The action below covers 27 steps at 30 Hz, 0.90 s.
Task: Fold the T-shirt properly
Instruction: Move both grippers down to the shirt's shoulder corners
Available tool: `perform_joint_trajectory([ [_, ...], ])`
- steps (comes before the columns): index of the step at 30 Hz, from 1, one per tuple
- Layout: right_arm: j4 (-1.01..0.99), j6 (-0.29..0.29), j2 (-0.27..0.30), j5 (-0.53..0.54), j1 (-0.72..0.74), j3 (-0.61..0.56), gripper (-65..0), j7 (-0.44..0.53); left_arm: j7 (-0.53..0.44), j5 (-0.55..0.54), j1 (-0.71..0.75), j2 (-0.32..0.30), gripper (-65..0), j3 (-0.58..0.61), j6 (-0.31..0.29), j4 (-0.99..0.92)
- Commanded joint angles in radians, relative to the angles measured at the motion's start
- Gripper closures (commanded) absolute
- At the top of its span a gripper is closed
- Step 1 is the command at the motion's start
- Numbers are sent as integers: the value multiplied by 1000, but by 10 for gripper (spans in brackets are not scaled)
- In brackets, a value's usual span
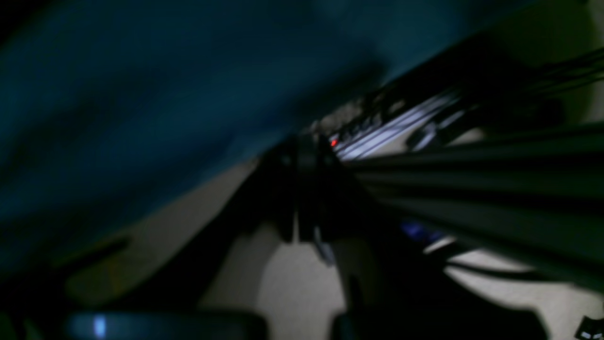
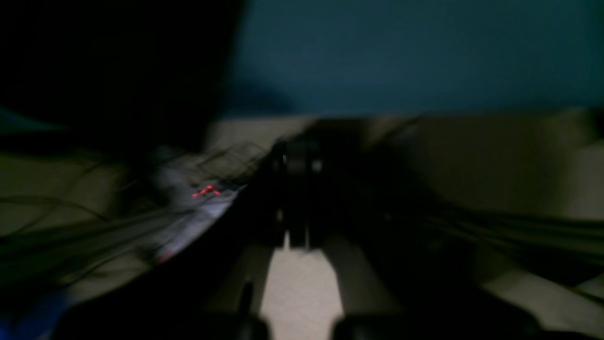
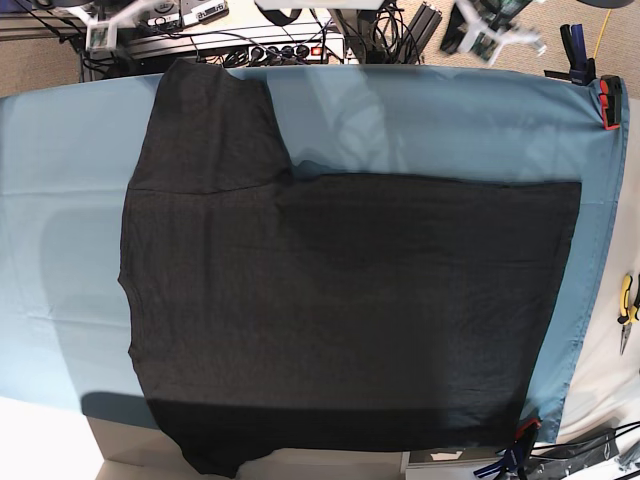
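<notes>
The black T-shirt lies flat and plain side up on the teal table cloth. Its sleeves are at the left and its hem at the right. One sleeve reaches the far edge; the other hangs over the near edge. Both arms are drawn back beyond the far edge, the right-wrist arm at top left and the left-wrist arm at top right. Both wrist views are dark and blurred. The left gripper and right gripper show fingers together with nothing between them, both off the shirt.
Red-and-black clamps pin the cloth at the far right corner and near the front right. Pliers lie right of the table. A power strip and cables sit behind the far edge.
</notes>
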Motion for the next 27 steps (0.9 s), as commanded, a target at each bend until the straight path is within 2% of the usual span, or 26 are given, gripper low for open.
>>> perform_joint_trajectory([
  [1, 28, 34, -11, 56, -1, 21, 0, 0, -17, -13, 3, 2, 0, -2, -2, 17],
  [6, 84, 224, -83, 303, 50, 64, 0, -73, -16, -42, -50, 3, 0, -2, -1, 17],
  [9, 121, 299, -105, 410, 67, 92, 0, -80, -15, -43, -75, 29, 0, -2, 11, 17],
  [12, 159, 352, -123, 505, 94, 138, 0, -97, -16, -70, -116, 83, 0, -3, 58, 17],
  [15, 177, 368, -150, 580, 128, 204, 0, -137, -16, -98, -164, 147, 0, -3, 67, 17],
  [18, 175, 367, -154, 619, 161, 264, 0, -150, -14, -175, -203, 201, 0, -3, 67, -16],
  [24, 174, 362, -105, 616, 239, 327, 0, -149, -13, -277, -279, 280, 0, -54, 66, -137],
  [27, 163, 312, -84, 583, 285, 352, 0, -148, 2, -330, -298, 313, 0, -150, 51, -165],
])
